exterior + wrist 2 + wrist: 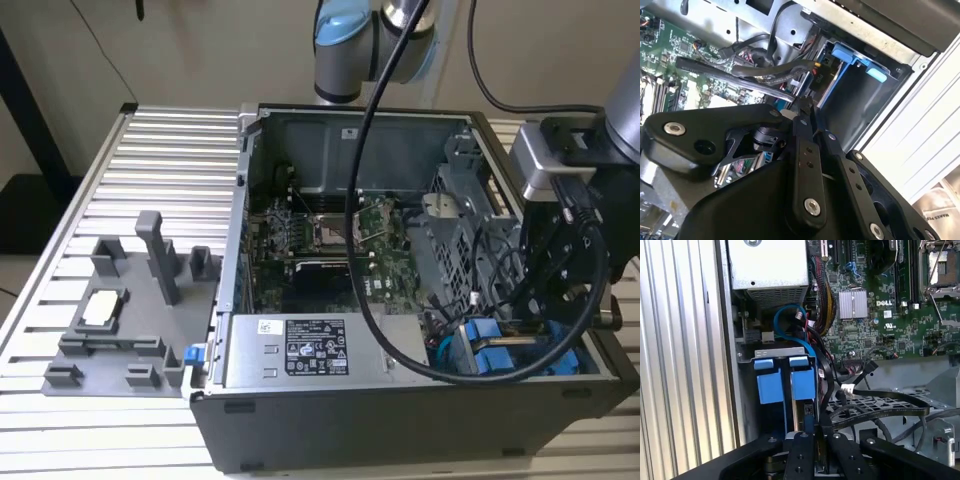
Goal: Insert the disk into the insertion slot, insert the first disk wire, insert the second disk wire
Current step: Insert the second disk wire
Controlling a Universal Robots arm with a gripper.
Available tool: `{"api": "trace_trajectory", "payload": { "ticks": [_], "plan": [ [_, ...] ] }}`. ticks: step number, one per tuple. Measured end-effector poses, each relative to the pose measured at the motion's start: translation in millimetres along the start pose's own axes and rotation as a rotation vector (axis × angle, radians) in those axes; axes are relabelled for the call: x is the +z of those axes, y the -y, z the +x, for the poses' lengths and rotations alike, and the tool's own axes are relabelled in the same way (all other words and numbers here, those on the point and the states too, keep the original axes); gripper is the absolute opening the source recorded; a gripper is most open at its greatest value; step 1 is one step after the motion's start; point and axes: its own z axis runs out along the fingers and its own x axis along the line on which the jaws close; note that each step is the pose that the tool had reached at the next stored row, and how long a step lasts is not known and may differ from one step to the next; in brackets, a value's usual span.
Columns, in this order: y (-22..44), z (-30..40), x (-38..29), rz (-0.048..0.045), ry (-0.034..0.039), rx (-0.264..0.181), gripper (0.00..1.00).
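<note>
**Down in the drive bay with cables all over the place**

I've got the end effector (pixel 812 440) low inside the open PC case (pixel 330 420), at the near corner on the exterior view's right, right over the grey drive cage. Its fingers (pixel 805 432) look pinched together on something thin and dark. I think it's a connector on one of the disk wires, but I can't tell for sure.

The disk (pixel 802 385) seems to be seated in the insertion slot (pixel 747 357) already, blue carrier tab facing out, just beside the other blue-fronted carrier (pixel 767 385).

What worries me:
- The loose black cables (pixel 880 407) drape right beside the fingers. My guess is they could snag or get dragged if I shift sideways.
- If the plug is tilted in the grip, pushing could bend it or miss the socket.
- The end effector blocks my own view of the contact point.

Count: two blue carriers, one blue cable loop (pixel 790 322), one grey fixture tray (pixel 130 320) out on the ribbed worktop (pixel 150 160), far to the exterior view's left.
</note>
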Motion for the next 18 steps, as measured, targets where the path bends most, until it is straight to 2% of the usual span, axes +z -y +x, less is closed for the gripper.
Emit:
{"api": "trace_trajectory", "payload": {
  "ticks": [12,18],
  "plan": [
    [1.3,1.5,6.7,-0.0012,0.0014,-0.012,0.16],
    [2.6,1.6,8.9,-0.0020,0.0096,-0.016,0.16]
  ]
}}
